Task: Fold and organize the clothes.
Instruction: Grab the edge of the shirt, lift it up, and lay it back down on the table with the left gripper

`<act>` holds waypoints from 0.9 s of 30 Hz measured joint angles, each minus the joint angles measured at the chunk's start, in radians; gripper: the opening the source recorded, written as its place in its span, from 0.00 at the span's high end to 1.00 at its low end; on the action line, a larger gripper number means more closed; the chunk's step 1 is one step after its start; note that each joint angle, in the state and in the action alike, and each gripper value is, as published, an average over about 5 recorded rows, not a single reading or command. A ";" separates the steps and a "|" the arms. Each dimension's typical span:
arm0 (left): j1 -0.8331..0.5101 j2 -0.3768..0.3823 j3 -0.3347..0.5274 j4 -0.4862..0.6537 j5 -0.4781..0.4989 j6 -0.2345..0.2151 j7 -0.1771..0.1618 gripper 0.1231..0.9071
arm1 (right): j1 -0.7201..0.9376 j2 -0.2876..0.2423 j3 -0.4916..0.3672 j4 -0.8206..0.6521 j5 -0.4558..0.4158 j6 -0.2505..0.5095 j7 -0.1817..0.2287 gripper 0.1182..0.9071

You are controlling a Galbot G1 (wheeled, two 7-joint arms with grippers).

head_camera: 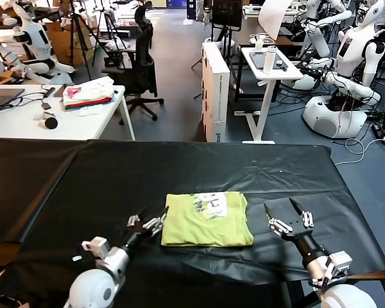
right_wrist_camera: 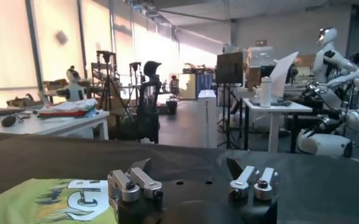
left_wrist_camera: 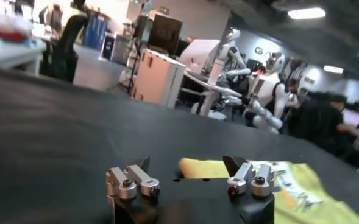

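Shirt (head_camera: 207, 220) already lies folded into a neat rectangle, print up, on the black worktop (head_camera: 83, 179), so by my judgement the folding looks done and only tidying or moving it aside could be left. My left tool (head_camera: 147, 220) sits just beside its left edge, jaws wide and empty; my right tool (head_camera: 289, 215) waits near its right edge, equally wide, holding nothing.
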 joint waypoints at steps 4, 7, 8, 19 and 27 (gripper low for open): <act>-0.007 -0.041 0.008 0.014 -0.008 -0.001 0.000 0.00 | -0.007 0.004 0.001 0.008 -0.004 -0.003 0.000 0.00; -0.004 -0.073 0.015 0.018 -0.011 -0.002 0.001 0.00 | -0.010 0.005 0.002 0.012 -0.006 -0.005 0.000 0.00; -0.003 -0.083 0.018 0.019 -0.012 -0.002 0.001 0.00 | -0.010 0.005 0.002 0.013 -0.006 -0.005 0.000 0.00; -0.007 -0.150 0.029 0.038 -0.011 -0.004 0.005 0.09 | -0.020 0.016 0.006 0.023 -0.011 -0.006 -0.003 0.00; -0.005 -0.175 0.015 0.057 -0.017 -0.020 0.009 0.17 | -0.017 0.017 0.003 0.025 -0.015 -0.006 -0.004 0.00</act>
